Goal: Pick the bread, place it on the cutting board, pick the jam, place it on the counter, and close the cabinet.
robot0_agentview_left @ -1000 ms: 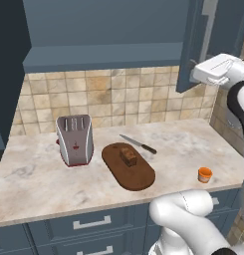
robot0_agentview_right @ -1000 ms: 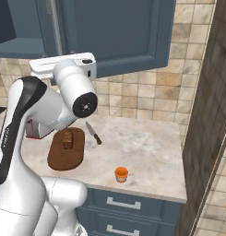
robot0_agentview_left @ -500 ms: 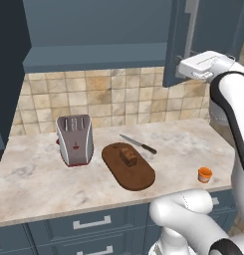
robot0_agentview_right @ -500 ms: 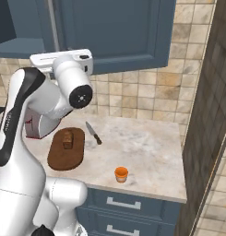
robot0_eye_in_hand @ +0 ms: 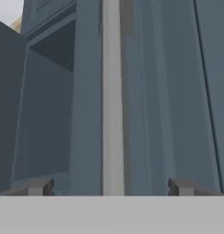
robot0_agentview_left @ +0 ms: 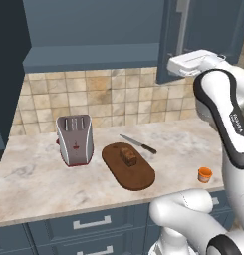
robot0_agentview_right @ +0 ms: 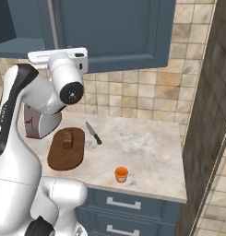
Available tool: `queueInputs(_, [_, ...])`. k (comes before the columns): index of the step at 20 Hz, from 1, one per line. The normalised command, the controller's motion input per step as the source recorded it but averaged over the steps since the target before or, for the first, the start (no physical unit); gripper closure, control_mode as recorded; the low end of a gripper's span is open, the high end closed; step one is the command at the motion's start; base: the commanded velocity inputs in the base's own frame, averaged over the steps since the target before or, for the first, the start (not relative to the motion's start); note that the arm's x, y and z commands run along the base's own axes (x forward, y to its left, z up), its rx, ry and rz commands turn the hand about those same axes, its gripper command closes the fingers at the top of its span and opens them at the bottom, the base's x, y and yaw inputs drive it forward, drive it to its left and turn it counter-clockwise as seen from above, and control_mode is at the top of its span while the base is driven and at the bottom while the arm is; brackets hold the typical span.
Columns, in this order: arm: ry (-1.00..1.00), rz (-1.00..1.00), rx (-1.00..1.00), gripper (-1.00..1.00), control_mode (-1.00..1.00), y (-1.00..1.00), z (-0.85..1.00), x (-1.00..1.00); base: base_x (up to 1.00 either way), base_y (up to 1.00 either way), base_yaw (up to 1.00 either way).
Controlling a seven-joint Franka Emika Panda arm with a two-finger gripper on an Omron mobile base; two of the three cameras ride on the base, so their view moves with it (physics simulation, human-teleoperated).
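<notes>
The bread (robot0_agentview_left: 127, 156) (robot0_agentview_right: 67, 138) lies on the dark oval cutting board (robot0_agentview_left: 136, 174) (robot0_agentview_right: 63, 156). The orange jam (robot0_agentview_left: 205, 174) (robot0_agentview_right: 121, 174) stands on the beige counter (robot0_agentview_left: 39, 184) (robot0_agentview_right: 142, 143) near its front edge. High up, my hand is against the partly open door of the cabinet (robot0_agentview_left: 168, 45) (robot0_agentview_right: 114, 32). My gripper (robot0_eye_in_hand: 111, 188) is open, its fingertips (robot0_eye_in_hand: 38, 187) wide apart on either side of the door's silver vertical handle (robot0_eye_in_hand: 112, 96) (robot0_agentview_left: 182, 25) and holding nothing.
A silver toaster (robot0_agentview_left: 73, 139) (robot0_agentview_right: 39, 125) stands at the counter's left. A knife (robot0_agentview_left: 138, 144) (robot0_agentview_right: 93, 133) lies behind the board. A dark wall (robot0_agentview_right: 206, 115) closes the counter's right end. Drawers (robot0_agentview_left: 88, 224) run below the counter.
My hand has swung left along the upper cabinet, and the door's edge has moved left with it, further toward shut. Bread, board and jam have stayed put.
</notes>
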Motion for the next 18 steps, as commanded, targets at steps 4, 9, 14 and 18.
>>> queueInputs(4, [0.00,-0.04,0.00,-1.00,-1.00,0.09,0.00,0.41,0.00,0.00,0.00])
queueInputs(9, [0.00,-0.02,0.00,-1.00,-1.00,0.04,0.00,0.51,0.00,0.00,0.00])
queueInputs(14, [0.00,-0.02,0.00,-1.00,-1.00,0.08,0.00,0.46,0.00,0.00,0.00])
queueInputs(18, [0.00,-0.02,0.00,-1.00,-1.00,0.12,0.00,0.39,0.00,0.00,0.00])
